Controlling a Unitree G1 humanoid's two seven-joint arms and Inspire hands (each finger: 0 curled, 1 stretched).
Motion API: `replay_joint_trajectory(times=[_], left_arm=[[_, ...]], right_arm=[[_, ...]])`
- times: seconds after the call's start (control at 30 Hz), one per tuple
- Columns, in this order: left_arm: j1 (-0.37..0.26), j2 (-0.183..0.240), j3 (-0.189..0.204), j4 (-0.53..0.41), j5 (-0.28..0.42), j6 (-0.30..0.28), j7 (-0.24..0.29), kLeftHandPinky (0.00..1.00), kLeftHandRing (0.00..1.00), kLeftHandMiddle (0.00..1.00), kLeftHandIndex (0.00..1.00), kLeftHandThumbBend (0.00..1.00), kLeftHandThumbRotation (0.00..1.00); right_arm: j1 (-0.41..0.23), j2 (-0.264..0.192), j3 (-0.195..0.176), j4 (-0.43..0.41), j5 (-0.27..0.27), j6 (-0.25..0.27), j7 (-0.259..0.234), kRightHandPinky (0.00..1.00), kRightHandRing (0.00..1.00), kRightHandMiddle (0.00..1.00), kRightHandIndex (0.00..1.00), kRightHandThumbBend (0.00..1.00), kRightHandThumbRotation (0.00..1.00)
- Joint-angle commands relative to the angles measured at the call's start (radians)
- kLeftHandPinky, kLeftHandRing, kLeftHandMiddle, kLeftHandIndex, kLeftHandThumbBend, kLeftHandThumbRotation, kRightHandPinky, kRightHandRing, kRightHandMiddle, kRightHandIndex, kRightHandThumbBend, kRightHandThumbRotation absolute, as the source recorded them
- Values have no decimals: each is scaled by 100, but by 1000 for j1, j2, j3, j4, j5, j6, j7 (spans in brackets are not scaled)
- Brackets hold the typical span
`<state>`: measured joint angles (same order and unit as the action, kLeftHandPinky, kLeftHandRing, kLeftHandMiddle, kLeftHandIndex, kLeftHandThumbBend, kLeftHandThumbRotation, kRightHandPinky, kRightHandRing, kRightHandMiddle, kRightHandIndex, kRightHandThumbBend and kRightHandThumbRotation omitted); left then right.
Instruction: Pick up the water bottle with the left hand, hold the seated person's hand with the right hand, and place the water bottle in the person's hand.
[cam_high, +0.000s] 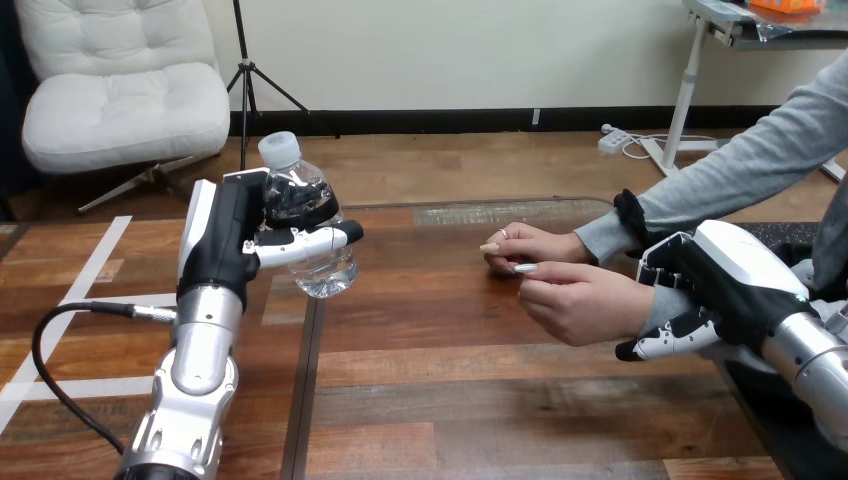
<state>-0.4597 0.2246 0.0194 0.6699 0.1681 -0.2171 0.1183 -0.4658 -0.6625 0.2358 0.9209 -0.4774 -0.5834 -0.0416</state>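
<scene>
The left hand (225, 240) grips the clear plastic, white-capped water bottle (325, 268), raised above the wooden table (480, 400). The right hand (715, 285) is clasped round the person's wrist (655, 310). The person's nearer hand (575, 300), just beyond the right hand's fingers, is empty, so handover remains.

left hand (215, 248): black housing, long white shell along its side
left fingers (310, 243): white links, black tips
left forearm (197, 365): silver tube, widens to a slotted collar lower down
right hand (735, 275): black, rounded white shell on back
right fingers (668, 345): black-and-white links
right forearm (815, 355): silver, glossy
</scene>
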Motion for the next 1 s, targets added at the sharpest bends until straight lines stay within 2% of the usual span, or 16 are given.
replay_joint_trajectory(times=[0.0,0.2,0.37,0.67,0.97], left_arm=[[-42,19,15,-72,3,-7,15,27,34,38,38,75,0],[-41,19,15,-74,1,-1,12,27,34,38,38,75,0],[-37,19,17,-76,-5,-6,6,26,33,37,38,75,0],[-38,19,17,-72,-6,-8,4,26,34,38,38,75,0],[-38,20,16,-77,-4,-2,5,27,34,38,39,75,0]], right_arm=[[-30,14,-20,1,12,-23,-37,17,21,27,28,79,0],[-31,15,-19,4,11,-20,-40,19,23,29,30,81,0],[-29,16,-17,-4,5,10,-44,23,27,32,33,86,0],[-22,22,-21,-39,21,77,-8,29,33,38,40,89,0],[-16,25,-26,-51,37,84,0,32,35,40,42,92,0]])
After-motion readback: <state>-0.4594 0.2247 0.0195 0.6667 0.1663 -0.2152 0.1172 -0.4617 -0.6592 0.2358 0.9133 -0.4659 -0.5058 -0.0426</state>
